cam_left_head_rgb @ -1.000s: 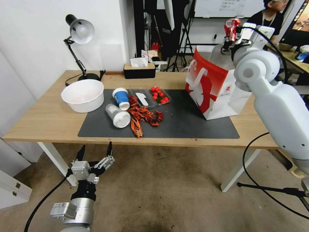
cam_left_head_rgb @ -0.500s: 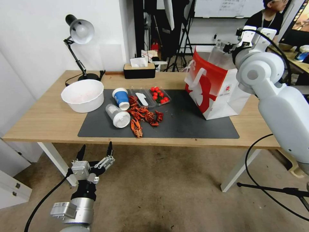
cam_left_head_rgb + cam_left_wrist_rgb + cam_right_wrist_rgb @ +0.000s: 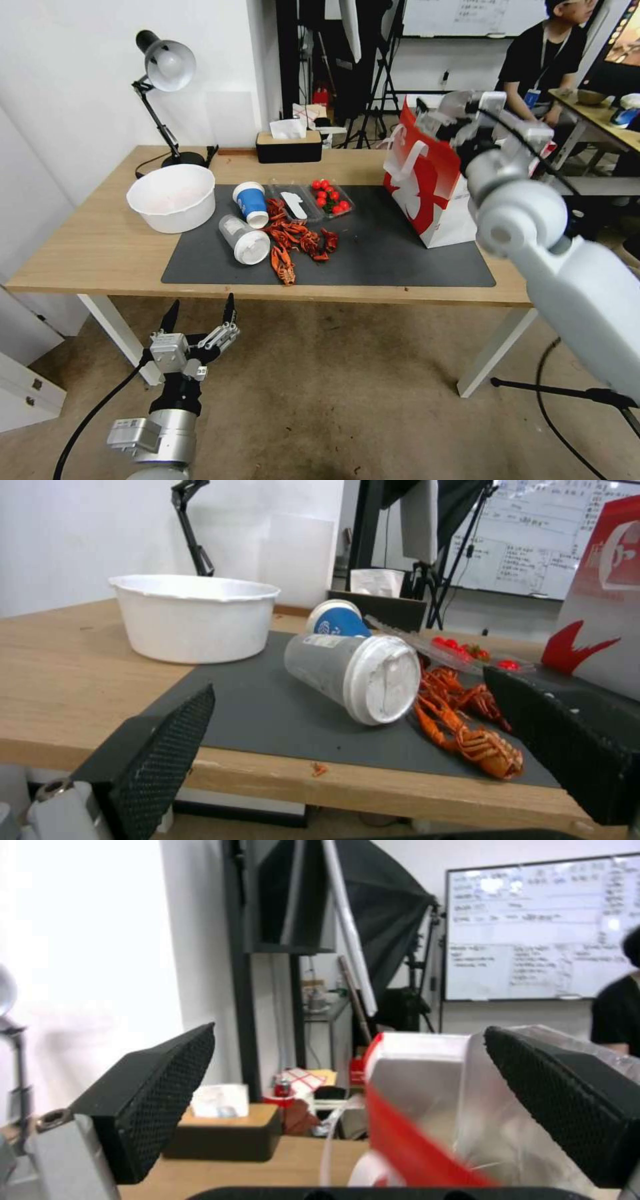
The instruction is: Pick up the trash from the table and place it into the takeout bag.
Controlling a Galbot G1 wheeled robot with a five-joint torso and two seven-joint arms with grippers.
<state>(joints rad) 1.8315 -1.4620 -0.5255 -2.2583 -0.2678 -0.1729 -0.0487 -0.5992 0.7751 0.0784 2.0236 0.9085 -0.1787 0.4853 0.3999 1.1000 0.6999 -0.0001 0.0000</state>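
While the takeout bag [image 3: 433, 180] stands upright on the far right part of the surface [image 3: 93, 247], a white bowl [image 3: 172, 197], a blue-and-white cup [image 3: 251, 203] and a clear cup with a white lid [image 3: 244, 239] lie on the left part, the two cups on the dark mat [image 3: 373, 257]. Red crayfish shells [image 3: 297, 240] lie just right of the cups. The right gripper [image 3: 437, 117] is up at the bag's top, wide apart and holding nothing, and the left gripper [image 3: 199, 313] waits low, near the front edge, also spread and bare.
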